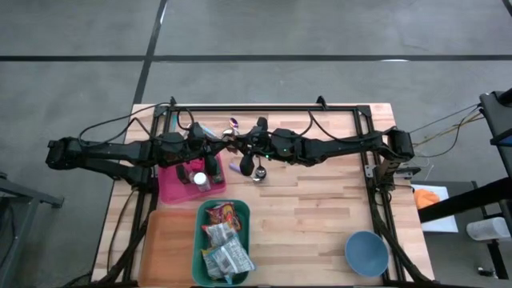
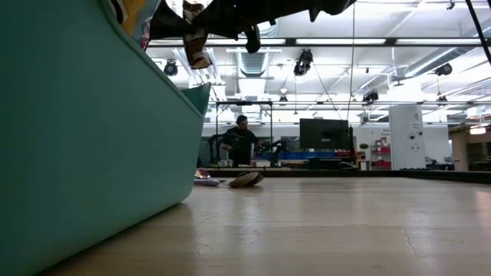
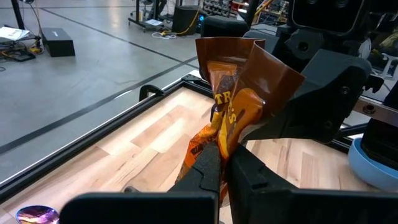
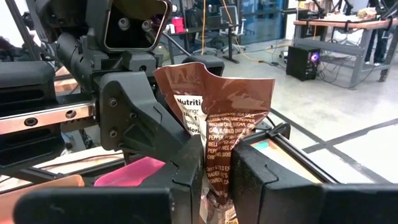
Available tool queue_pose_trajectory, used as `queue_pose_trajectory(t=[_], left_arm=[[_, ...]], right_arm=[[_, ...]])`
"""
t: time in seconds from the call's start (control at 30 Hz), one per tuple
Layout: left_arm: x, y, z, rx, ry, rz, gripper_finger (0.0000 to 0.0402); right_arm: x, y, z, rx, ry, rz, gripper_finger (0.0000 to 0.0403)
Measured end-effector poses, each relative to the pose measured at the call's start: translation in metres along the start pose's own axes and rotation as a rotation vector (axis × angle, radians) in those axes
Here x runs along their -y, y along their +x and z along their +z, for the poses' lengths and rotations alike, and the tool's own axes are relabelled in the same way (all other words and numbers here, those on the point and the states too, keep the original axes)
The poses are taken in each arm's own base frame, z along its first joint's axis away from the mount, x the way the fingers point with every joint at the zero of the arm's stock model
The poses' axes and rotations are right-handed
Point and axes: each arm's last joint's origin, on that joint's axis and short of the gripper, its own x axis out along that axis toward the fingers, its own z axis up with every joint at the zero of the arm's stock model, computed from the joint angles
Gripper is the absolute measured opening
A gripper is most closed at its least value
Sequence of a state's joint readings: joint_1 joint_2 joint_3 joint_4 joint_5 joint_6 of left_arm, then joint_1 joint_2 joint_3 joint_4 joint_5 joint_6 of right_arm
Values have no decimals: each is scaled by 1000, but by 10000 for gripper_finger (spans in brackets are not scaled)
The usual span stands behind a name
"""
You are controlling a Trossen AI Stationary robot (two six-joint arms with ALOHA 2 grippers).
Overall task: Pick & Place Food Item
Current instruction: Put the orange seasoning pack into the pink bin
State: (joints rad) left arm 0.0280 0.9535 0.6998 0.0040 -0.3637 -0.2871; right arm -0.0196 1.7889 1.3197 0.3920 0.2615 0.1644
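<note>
A brown snack packet (image 3: 233, 87) (image 4: 224, 106) hangs in mid-air between my two arms, above the table's far middle. My left gripper (image 3: 224, 165) reaches in from the table's left and is shut on it. My right gripper (image 4: 217, 171) reaches in from the right and is shut on it too. In the high view the two grippers meet at the packet (image 1: 234, 144), beside the pink bin (image 1: 172, 188). A teal bin (image 1: 202, 240) near the front edge holds several other food packets (image 1: 224, 236). My left gripper pinches the packet's middle part (image 3: 214, 140) between its two fingers, which come in about level from the table's left. The packet's top stands up above the fingers, crumpled, clear of the table. My right gripper pinches the packet's middle part (image 4: 219, 155) between its two fingers, level, from the table's right. The packet's printed back rises above the fingers. It is lifted clear of the table.
An orange tray (image 1: 164, 248) lies left of the teal bin. A blue bowl (image 1: 366, 253) stands at the front right. A purple spoon (image 1: 238, 166) and other utensils lie on the table under the arms. A black frame (image 1: 264, 108) borders the table.
</note>
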Motion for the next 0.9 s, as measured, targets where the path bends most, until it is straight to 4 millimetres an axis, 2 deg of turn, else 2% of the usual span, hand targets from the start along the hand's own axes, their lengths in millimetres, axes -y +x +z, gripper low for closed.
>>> queue_pose_trajectory(t=[0.9], left_arm=[[0,0,0,-1,0,0,0]], right_arm=[[-1,0,0,-5,19,31,58]])
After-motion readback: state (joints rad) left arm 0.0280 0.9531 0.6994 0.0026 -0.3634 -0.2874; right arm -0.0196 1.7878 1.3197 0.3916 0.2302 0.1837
